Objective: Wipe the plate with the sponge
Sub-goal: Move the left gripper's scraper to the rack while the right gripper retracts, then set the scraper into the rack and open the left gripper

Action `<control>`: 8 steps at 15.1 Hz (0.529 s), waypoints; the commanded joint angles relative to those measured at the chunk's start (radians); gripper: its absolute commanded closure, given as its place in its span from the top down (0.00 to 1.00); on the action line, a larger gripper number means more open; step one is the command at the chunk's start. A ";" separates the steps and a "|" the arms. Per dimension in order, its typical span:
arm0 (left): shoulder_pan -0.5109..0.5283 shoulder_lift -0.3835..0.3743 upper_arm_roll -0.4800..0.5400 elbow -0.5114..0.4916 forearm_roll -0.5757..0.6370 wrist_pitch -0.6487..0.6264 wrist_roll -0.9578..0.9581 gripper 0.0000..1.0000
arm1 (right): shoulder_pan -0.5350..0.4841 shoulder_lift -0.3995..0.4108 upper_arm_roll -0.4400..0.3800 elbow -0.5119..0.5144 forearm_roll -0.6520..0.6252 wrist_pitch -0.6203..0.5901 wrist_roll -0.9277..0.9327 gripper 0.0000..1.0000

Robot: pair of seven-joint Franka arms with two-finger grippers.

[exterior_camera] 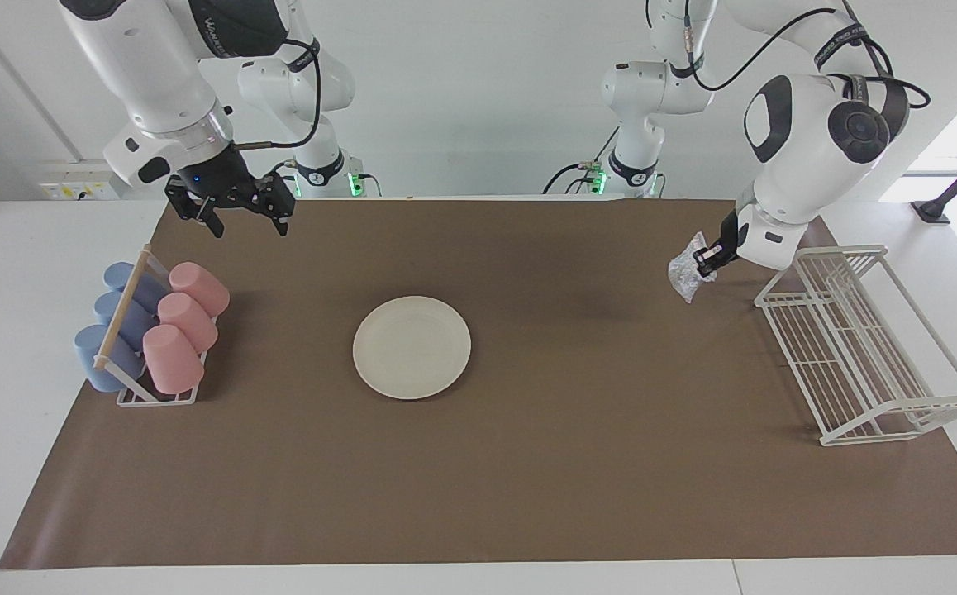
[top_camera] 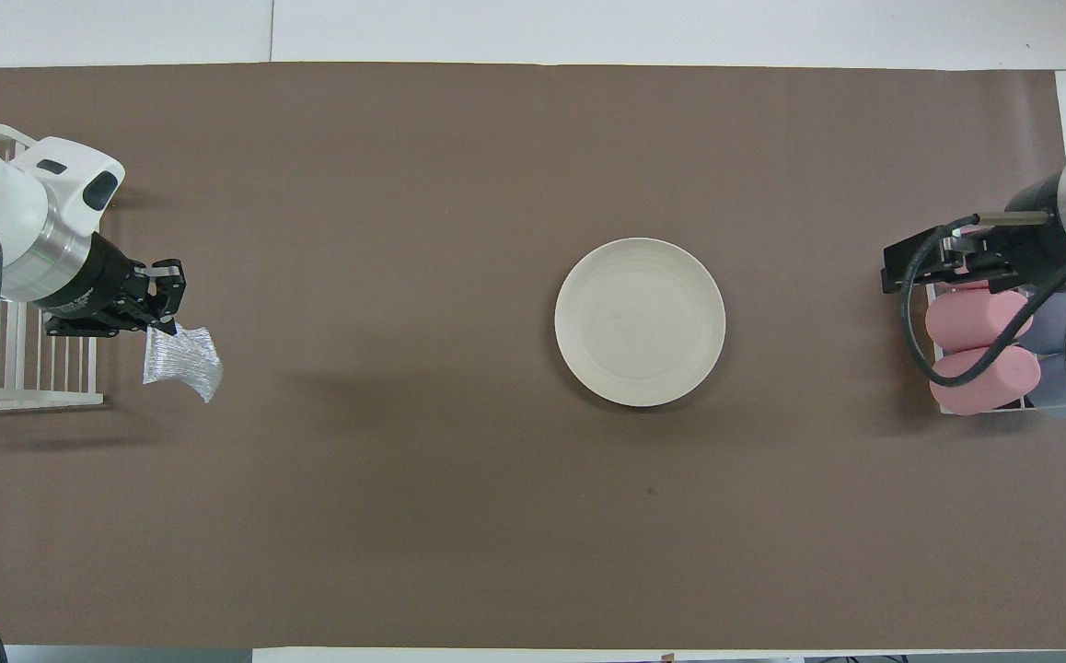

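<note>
Left hand (exterior_camera: 703,263) is pinched shut on one edge of the sponge (exterior_camera: 684,277), so the pad hangs limp below the fingertips, up in the air over the brown mat (exterior_camera: 528,463) just beside the white wire rack (exterior_camera: 859,347) at the left arm's end of the desk. Edge grip leaves most of the pad free as a wiping face.

Plate (exterior_camera: 411,347) lies flat mid-mat, bare, well apart from both hands, open to approach from above.

Right hand (exterior_camera: 230,211) has its fingers spread wide and empty, over the mat edge near the cup rack (exterior_camera: 148,330) with its pink and blue cups; looks parked out of the way, waiting.

Judgement: no wiping contact now; sponge is being carried away from the plate, toward the white rack.
</note>
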State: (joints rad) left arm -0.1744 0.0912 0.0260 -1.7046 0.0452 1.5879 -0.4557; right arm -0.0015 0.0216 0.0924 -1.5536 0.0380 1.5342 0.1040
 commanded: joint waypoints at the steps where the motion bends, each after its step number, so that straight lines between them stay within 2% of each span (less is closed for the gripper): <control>1: -0.039 0.062 0.002 0.132 0.192 -0.107 -0.029 0.00 | 0.067 -0.019 -0.063 -0.022 -0.044 0.000 -0.046 1.00; 3: -0.069 0.065 0.003 0.135 0.342 -0.112 -0.029 0.00 | 0.072 -0.014 -0.088 -0.010 -0.059 -0.008 -0.093 1.00; 5: -0.085 0.065 0.002 0.132 0.508 -0.112 -0.029 0.00 | 0.080 -0.031 -0.131 -0.015 -0.070 -0.064 -0.096 1.00; 7: -0.093 0.058 -0.001 0.125 0.652 -0.100 -0.029 0.00 | 0.080 -0.064 -0.141 -0.087 -0.058 -0.028 -0.134 1.00; 8: -0.086 0.051 -0.001 0.102 0.698 -0.086 -0.028 0.00 | 0.080 -0.063 -0.145 -0.086 -0.056 0.006 -0.136 1.00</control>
State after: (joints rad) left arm -0.2532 0.1369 0.0190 -1.6029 0.6428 1.5098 -0.4725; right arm 0.0715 0.0017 -0.0433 -1.5735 -0.0183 1.4891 -0.0043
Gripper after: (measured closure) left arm 0.943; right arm 0.000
